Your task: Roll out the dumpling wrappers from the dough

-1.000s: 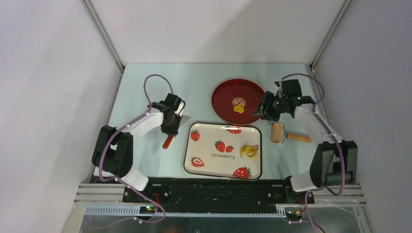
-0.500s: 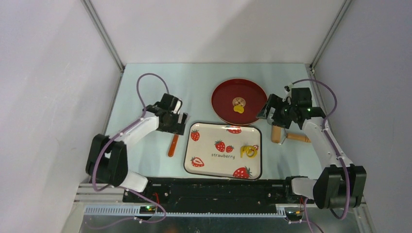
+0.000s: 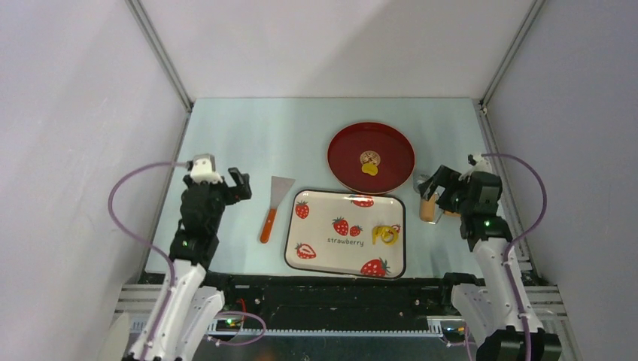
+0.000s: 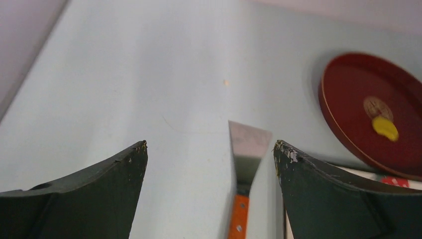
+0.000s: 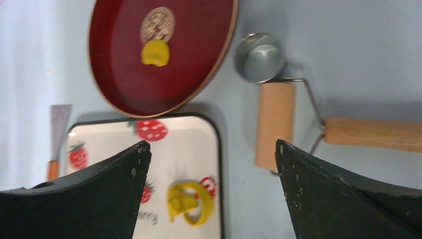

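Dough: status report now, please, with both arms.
Left jaws, right jaws open, empty. One wrapper on red plate; dough scrap on strawberry tray. Nothing covering either.

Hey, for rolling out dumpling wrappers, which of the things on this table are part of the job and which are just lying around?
For the job: dough scrap, dumpling wrapper, rolling pin, round cutter, strawberry tray, red plate, spatula.
Just lying about, probably: nothing.

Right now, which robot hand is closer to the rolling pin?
Right. The right gripper is just beside the rolling pin; the left gripper is far off, beyond the tray and spatula.
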